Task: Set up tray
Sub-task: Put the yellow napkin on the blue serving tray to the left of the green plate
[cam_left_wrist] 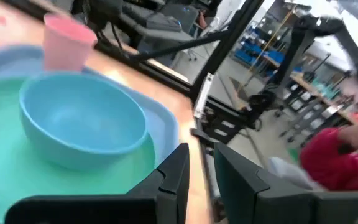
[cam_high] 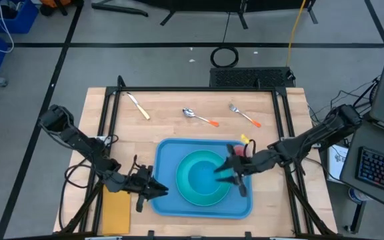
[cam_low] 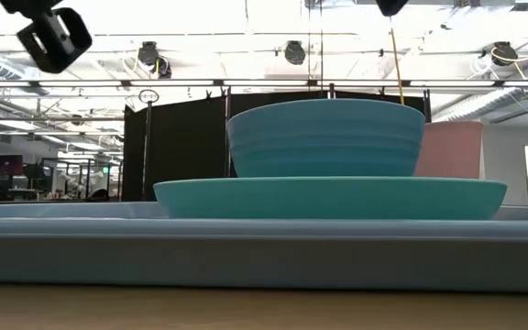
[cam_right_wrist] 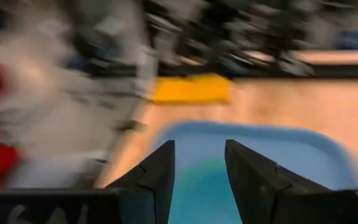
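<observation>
napkin: flat yellow-orange rectangular napkin (cam_high: 117,212) parked on the wooden surface (cam_high: 172,123) just off the tray's left edge, beside the left arm. My guess is it's waiting its turn to go on the tray. Count: one.
left gripper: left gripper (cam_high: 153,190) is right at the tray's left rim, jaws close together with just a slim gap and nothing between them, as the left wrist view shows. Looks like it's on the move.
tray: the large flat blue plastic tray with rounded corners (cam_high: 167,200) is at the front middle of the surface, between the two arms. It's the base everything gets stacked onto. Count: one.
plate: round teal plate (cam_high: 209,195) lies flat in the tray, roughly centred, so it leaves rim space around it. Count: one.
bowl: light blue bowl (cam_low: 326,137) stands upright on the plate, mouth up, ready to use. Count: one.
right gripper: right gripper (cam_high: 227,175) hangs over the right part of the plate, jaws partly apart and empty in the right wrist view. I'd say it's mid-move.
pink cup: pale pink plastic cup (cam_left_wrist: 68,42) stands by the tray's far right corner; can't tell if it's on the tray or just off it. Count: one.
cutlery: three pieces lie apart along the back of the surface, not on the tray yet: a knife with a yellowish handle (cam_high: 139,106), a metal spoon with an orange handle (cam_high: 199,117), a metal fork with an orange handle (cam_high: 245,115).
</observation>
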Controlling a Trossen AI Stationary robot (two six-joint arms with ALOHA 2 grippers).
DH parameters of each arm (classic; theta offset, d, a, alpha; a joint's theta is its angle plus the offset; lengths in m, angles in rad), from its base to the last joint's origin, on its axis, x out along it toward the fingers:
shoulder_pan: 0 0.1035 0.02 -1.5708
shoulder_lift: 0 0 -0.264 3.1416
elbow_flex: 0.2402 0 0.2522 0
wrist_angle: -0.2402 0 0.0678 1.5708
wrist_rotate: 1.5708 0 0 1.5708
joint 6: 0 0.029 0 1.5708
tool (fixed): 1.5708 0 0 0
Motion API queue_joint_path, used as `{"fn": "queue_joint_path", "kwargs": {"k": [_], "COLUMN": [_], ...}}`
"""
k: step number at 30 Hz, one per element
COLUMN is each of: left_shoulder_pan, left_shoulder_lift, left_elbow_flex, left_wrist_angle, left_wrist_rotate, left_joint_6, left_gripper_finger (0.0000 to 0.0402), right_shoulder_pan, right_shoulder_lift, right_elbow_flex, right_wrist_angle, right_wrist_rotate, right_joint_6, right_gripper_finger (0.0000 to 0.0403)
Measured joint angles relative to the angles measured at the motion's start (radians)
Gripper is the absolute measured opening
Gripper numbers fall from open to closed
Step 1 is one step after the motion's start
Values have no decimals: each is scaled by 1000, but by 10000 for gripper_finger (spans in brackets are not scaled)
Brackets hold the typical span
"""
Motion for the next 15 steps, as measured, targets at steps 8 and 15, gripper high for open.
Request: {"fn": "queue_joint_path", "kwargs": {"k": [8, 15], "left_shoulder_pan": [-80, -166], "left_shoulder_lift": [0, 0], "left_elbow_flex": [0, 1], "left_wrist_angle": [1, -27], "left_wrist_rotate": [-28, -151], "left_joint_6": [24, -9], "left_gripper_finger": [76, 76], "right_shoulder_pan": [-6, -27], "right_shoulder_lift": [56, 165], "right_elbow_flex": [-130, -81], "right_wrist_angle": [369, 370], "right_wrist_rotate": [-192, -196], "right_joint_6": [32, 44], "right_gripper_finger": [130, 130]}}
